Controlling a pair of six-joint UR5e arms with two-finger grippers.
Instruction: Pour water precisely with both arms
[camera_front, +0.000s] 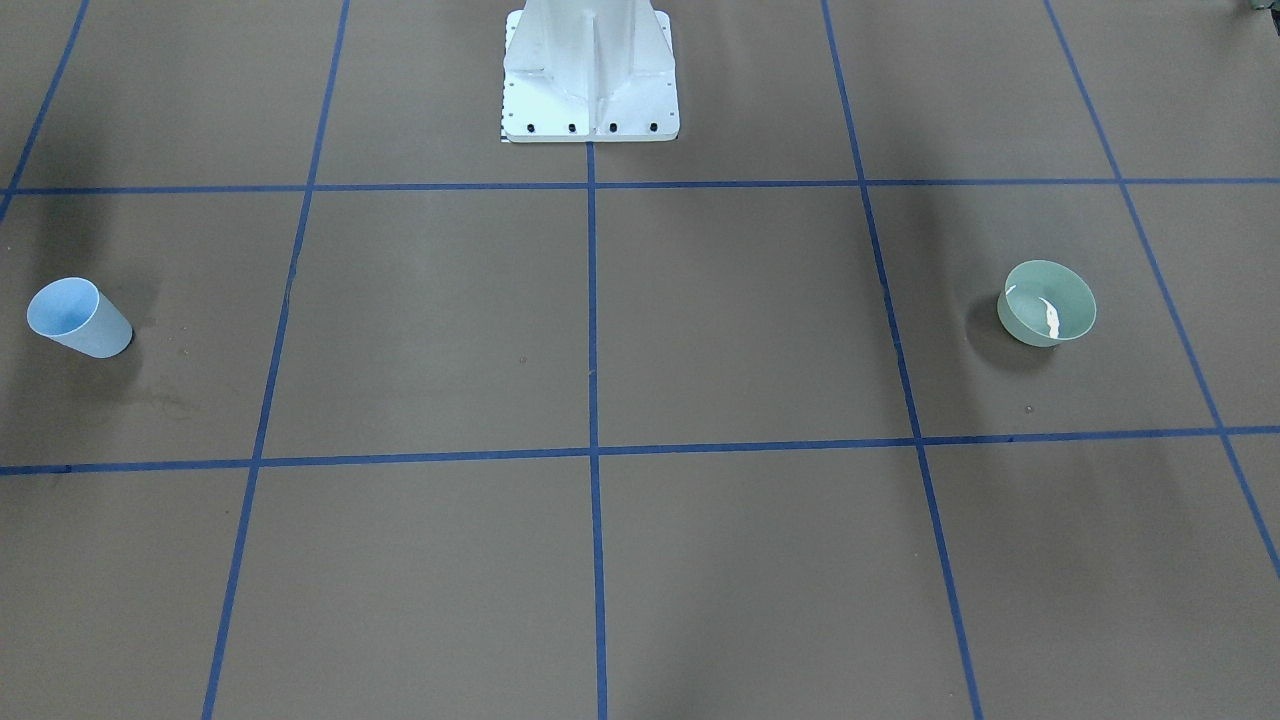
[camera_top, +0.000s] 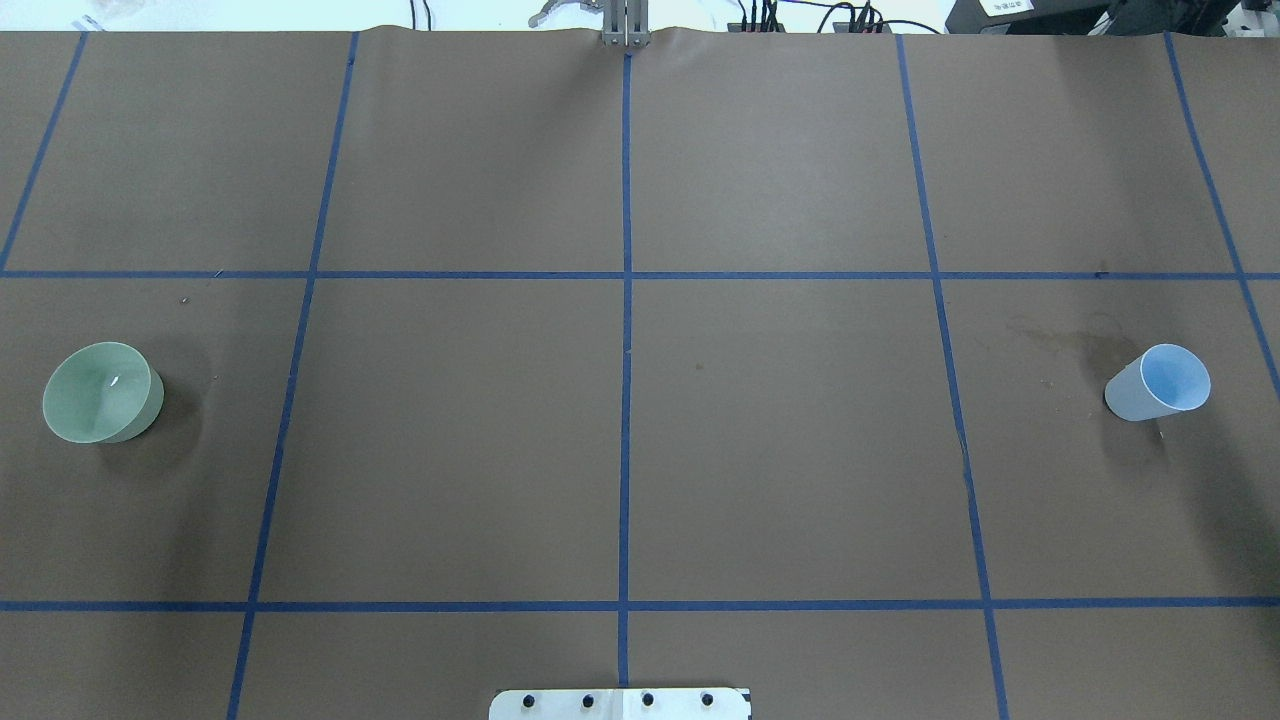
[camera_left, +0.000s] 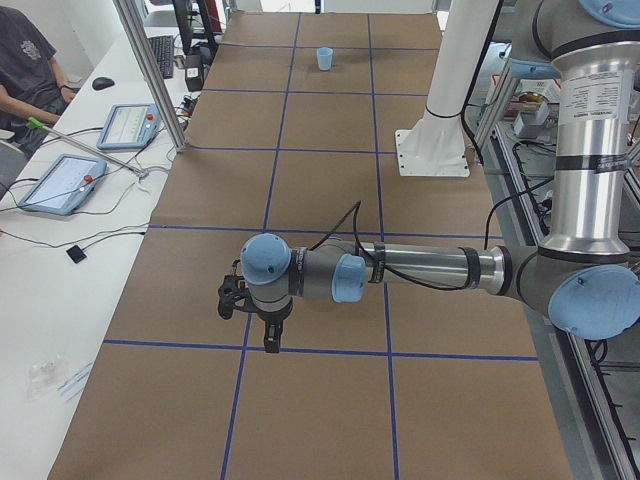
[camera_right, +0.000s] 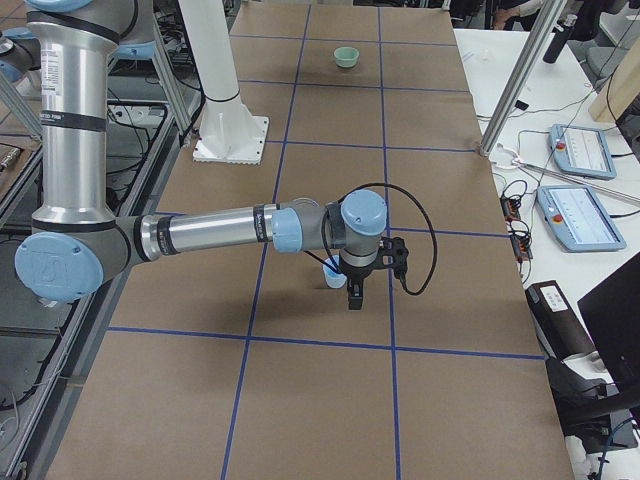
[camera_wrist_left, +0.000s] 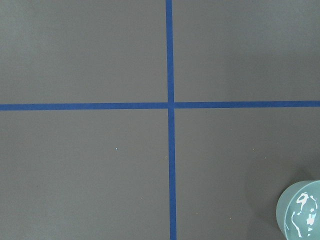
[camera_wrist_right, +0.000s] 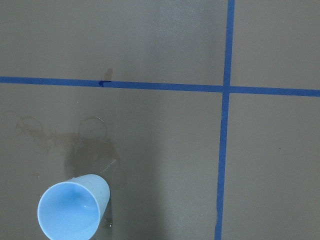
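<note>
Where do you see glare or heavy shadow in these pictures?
Front-facing view: a white glare streak inside the green bowl, soft shadow on its left. Left wrist view: white glints on the water. Overhead view: broad dim shadows beside bowl and blue cup.

The green bowl (camera_wrist_left: 301, 210) is cut off by the left wrist view's corner — the blue cup (camera_right: 333, 274) sits partly hidden behind the right arm (camera_right: 220, 232). For the left gripper (camera_left: 272, 340) and right gripper (camera_right: 353, 296), the fingers' spread is unreadable.

Bright, even light from above, everything sharp. My bowl (camera_front: 1047, 303) and cup (camera_front: 78, 318) throw soft shadows on the table (camera_top: 460, 430); in my left wrist view, white glare sits on the water (camera_wrist_left: 301, 221).
</note>
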